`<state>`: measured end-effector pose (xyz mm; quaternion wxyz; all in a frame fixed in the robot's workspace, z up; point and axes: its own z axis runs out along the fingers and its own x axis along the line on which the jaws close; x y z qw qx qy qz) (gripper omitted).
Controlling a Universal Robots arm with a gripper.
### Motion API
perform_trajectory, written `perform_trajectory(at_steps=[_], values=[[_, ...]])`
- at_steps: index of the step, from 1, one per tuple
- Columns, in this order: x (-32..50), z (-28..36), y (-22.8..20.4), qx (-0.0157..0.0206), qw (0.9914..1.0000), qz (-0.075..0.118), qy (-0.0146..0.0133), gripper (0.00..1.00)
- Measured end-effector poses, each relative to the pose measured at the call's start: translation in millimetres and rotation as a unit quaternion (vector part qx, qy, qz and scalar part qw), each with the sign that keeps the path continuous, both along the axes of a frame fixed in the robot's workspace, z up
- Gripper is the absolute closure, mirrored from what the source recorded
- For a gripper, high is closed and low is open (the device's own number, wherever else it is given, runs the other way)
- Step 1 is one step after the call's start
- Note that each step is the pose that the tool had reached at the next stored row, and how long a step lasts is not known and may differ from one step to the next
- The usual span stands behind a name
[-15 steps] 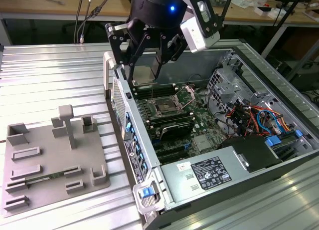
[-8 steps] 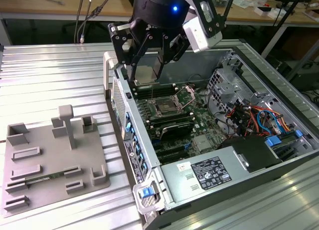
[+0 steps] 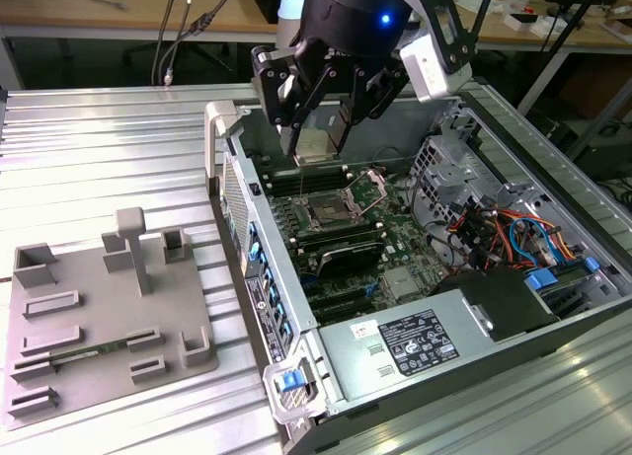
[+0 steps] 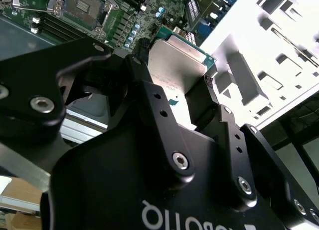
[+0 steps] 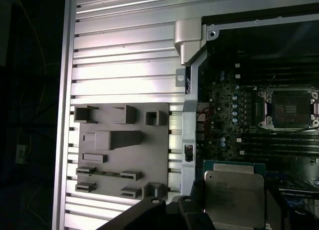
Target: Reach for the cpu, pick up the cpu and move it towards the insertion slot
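While the gripper (image 3: 318, 129) hangs above the open computer case (image 3: 296, 307), its black fingers (image 4: 149, 105) are clenched on the cpu (image 4: 177, 65), which is lifted free in the air. In both wrist views the silvery top of the cpu (image 5: 234, 195) shows between the fingers. Below it, on the green board (image 3: 395, 248), lies the insertion slot (image 3: 329, 214), with its dark centre uncovered and its metal frame around it; the cpu is above the slot and apart from it. Farther away, at the exterior view's left, the grey fixture plate (image 3: 89, 327) with raised blocks rests on the ribbed metal tabletop (image 3: 99, 149), beside the case.
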<state>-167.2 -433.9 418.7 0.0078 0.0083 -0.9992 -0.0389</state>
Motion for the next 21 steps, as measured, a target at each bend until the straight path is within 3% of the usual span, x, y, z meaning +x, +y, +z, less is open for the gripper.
perform_trajectory(at_steps=[21], values=[[12.7,0.0,0.0,0.0000,1.00000,0.000,0.0000,0.45]])
